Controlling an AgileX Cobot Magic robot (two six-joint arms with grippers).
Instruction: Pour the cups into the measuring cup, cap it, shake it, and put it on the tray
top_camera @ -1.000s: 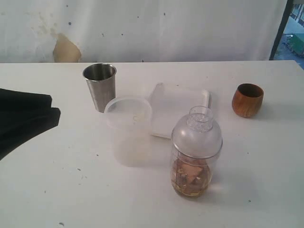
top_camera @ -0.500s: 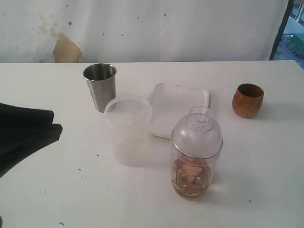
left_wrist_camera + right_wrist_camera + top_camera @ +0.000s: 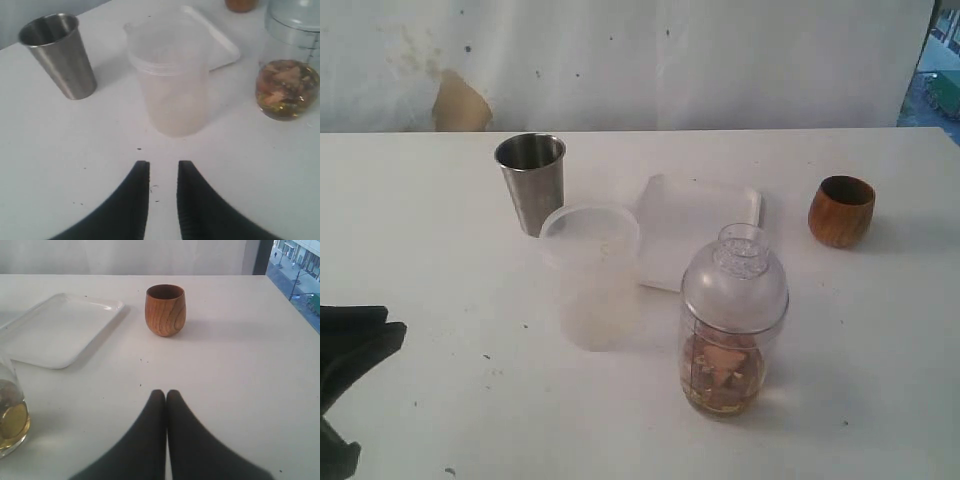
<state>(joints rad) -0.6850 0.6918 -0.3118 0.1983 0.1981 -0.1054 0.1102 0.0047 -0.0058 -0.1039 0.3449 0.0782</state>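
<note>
On the white tabletop [image 3: 440, 250] we saw the left gripper [image 3: 388, 328] drawn back to the near-left corner, leaving the capped measuring cup [image 3: 733, 330] just off the tray [image 3: 700, 212], not yet on it; wrist views showed left jaws empty, slightly apart, and the right gripper [image 3: 165, 395] pinched together.

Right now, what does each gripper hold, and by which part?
Nothing: the left gripper stands slightly open and empty, the right gripper shut and empty.
</note>
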